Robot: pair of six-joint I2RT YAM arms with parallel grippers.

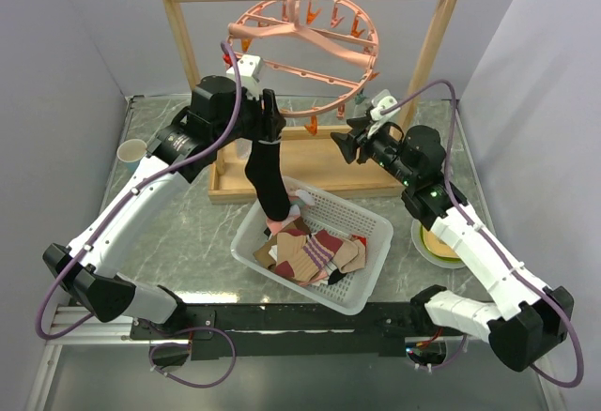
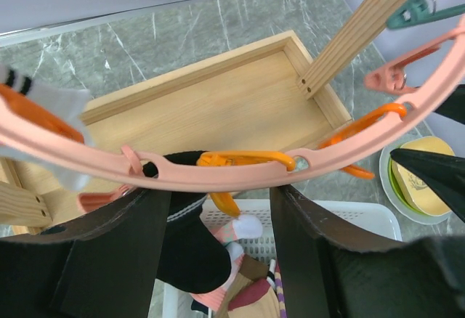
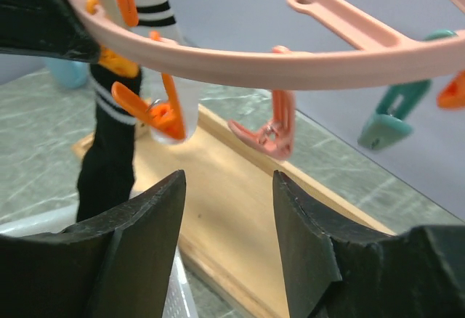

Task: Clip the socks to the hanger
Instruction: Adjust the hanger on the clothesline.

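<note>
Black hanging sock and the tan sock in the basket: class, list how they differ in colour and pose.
Colour: the black sock is dark with a pale-striped cuff; the tan sock is light brown. Pose: the black sock hangs upright below the hanger; the tan sock lies flat in the basket. Both are fabric socks.

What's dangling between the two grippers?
An orange clip on the rim of the pink hanger hangs between the left gripper and the right gripper; the top view shows it.

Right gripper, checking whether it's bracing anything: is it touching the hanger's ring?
Apart. The right wrist view shows the open right gripper below the hanger ring, with the wooden tray visible between them.
</note>
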